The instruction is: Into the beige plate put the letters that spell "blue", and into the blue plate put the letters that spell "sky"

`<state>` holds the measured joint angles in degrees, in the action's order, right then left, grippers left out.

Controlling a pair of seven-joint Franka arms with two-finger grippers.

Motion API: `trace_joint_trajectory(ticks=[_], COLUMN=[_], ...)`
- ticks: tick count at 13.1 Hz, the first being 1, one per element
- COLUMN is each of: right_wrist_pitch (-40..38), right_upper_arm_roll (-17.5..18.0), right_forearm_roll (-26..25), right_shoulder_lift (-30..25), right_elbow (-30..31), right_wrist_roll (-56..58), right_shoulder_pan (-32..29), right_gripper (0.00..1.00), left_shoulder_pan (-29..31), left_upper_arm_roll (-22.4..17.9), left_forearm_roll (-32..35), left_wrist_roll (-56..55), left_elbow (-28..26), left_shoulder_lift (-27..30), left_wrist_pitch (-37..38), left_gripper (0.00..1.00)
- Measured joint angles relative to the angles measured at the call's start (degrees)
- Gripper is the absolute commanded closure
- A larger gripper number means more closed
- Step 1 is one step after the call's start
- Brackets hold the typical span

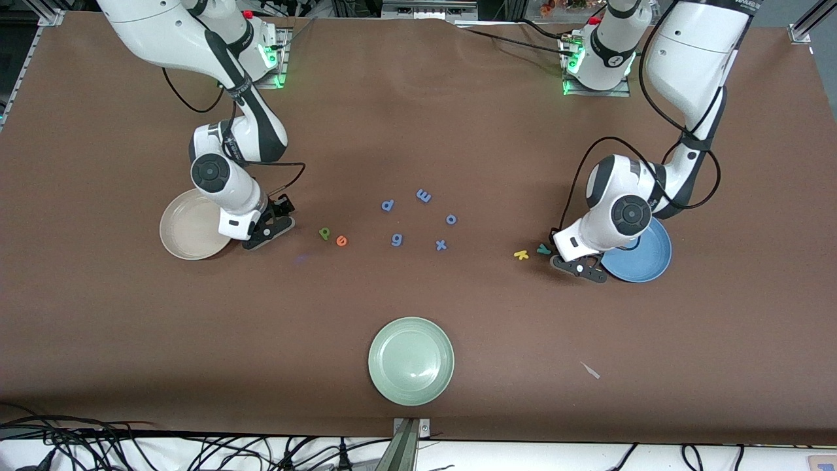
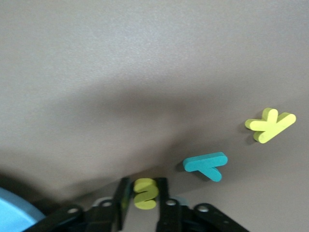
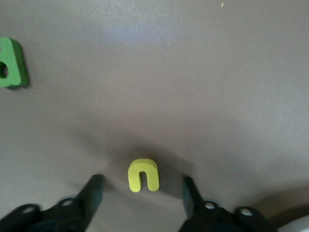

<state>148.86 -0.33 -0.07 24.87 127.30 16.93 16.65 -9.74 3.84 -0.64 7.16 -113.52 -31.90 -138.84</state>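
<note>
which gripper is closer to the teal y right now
Left. The left gripper is right beside the teal y, jaws closing on the yellow s next to the blue plate. The right gripper is at the other end, around the yellow u.

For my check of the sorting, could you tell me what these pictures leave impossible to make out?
- Dark green "l": in no view; its place is unknown.
- Beige plate: front view, the right arm covers part of it, so its contents are uncertain.
- Blue plate: front view, the left arm hides much of it; left wrist view cuts it at the edge.
- Yellow "u": front view, hidden under the right gripper.
</note>
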Motion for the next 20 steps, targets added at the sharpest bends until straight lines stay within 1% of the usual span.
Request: trace_joint_trajectory(ticks=[1, 3, 4, 6, 7, 8, 10, 11, 12, 13, 14, 16, 17, 18, 20], right_wrist_pitch=[0.1, 0.3, 0.5, 0.6, 0.1, -1.9, -9.6, -12.6, -14.5, -16.1, -17.1, -17.9, -18.0, -18.0, -18.1], right_upper_arm_roll=[0.0, 0.1, 0.1, 0.2, 0.0, -0.5, -3.1, -4.7, -6.2, -7.7, -9.2, -12.2, -13.5, -14.5, -15.1], right_forearm_roll=[0.0, 0.0, 0.0, 0.0, 0.0, 0.0, 0.0, 0.0, 0.0, 0.0, 0.0, 0.0, 0.0, 0.0, 0.0], right_shoulder_lift=[-0.1, -0.3, -0.3, -0.7, -0.6, -0.7, -1.7, -2.6, -3.5, -4.2, -4.7, -4.6, -4.3, -3.9, -3.2], right_elbow=[0.0, 0.0, 0.1, 0.0, -0.1, -1.0, -4.6, -6.1, -6.9, -7.2, -7.3, -7.0, -6.5, -5.9, -5.3], right_wrist_roll=[0.0, 0.0, 0.0, 0.0, 0.0, 0.3, 1.8, 2.5, 3.7, 4.7, 5.4, 5.9, 6.0, 6.1, 6.1], right_shoulder_pan=[0.0, 0.1, 0.1, 0.2, 0.2, 0.1, 0.0, -0.1, -0.1, -0.1, -0.2, -0.3, -0.4, -0.6, -0.9], right_gripper=[0.61, 0.84, 0.98, 1.0, 1.0, 1.0, 1.0, 1.0, 1.0, 1.0, 1.0, 0.94, 0.55, 0.01, 0.0], left_shoulder_pan=[0.0, 0.0, 0.1, 1.2, 2.7, 4.6, 9.6, 12.3, 14.4, 15.6, 15.8, 15.6, 15.3, 14.8, 13.1], left_upper_arm_roll=[0.0, 0.0, 0.0, -0.1, -0.2, -0.1, 0.2, 0.3, 0.4, 0.4, 0.6, 1.3, 1.7, 2.2, 3.8], left_forearm_roll=[0.0, 0.0, 0.0, 0.0, 0.0, 0.0, 0.0, 0.0, 0.0, 0.0, 0.0, 0.0, 0.0, 0.0, 0.0], left_wrist_roll=[0.0, 0.0, 0.0, 0.0, 0.0, 0.6, 6.0, 9.6, 12.2, 13.6, 13.9, 13.9, 13.8, 13.5, 12.6], left_elbow=[0.0, 0.0, 0.0, 0.5, 0.9, 1.1, 0.9, 0.6, 0.1, -0.5, -0.9, -1.1, -1.1, -1.1, -1.1], left_shoulder_lift=[0.0, 0.0, 0.1, 1.6, 3.3, 5.6, 9.8, 10.8, 10.8, 10.3, 9.6, 8.0, 7.4, 6.9, 6.2], left_wrist_pitch=[0.0, 0.0, 0.0, 1.0, 3.0, 5.5, 10.0, 10.7, 10.6, 10.0, 9.3, 8.3, 8.1, 7.6, 3.9], left_gripper=[1.0, 1.0, 1.0, 1.0, 1.0, 1.0, 1.0, 0.89, 0.58, 0.36, 0.3, 0.3, 0.31, 0.31, 0.3])
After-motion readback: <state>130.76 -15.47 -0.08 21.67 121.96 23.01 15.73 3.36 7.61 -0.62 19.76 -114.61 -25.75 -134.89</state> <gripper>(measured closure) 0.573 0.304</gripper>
